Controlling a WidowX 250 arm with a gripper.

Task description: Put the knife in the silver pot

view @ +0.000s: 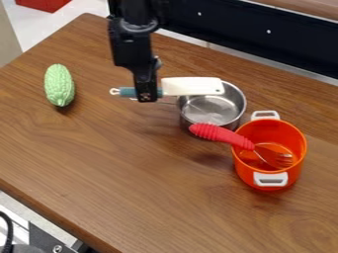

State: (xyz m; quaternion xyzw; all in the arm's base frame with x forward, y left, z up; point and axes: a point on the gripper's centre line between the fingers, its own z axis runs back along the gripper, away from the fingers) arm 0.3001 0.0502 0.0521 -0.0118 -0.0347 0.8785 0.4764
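And here's the gripper, hanging down over the far half of the table, left of the pots, its fingers clamped on the knife's teal handle! The knife lies across them, nearly level, handle end to the left, white blade stretching right. And look where that blade goes: its tip is above the far part of the silver pot, with the handle end out to the pot's left.

The silver pot stands upright, its open top facing up, a thin handle running left behind the gripper. Just beside it, near and to the right, stands the orange pot, white grips on its far and near sides. In that one leans a fork, metal tines down inside, red handle slanting up and left over the rim towards the silver pot; whether it touches that one, I cannot tell.

Out on the left, well apart, the green melon!
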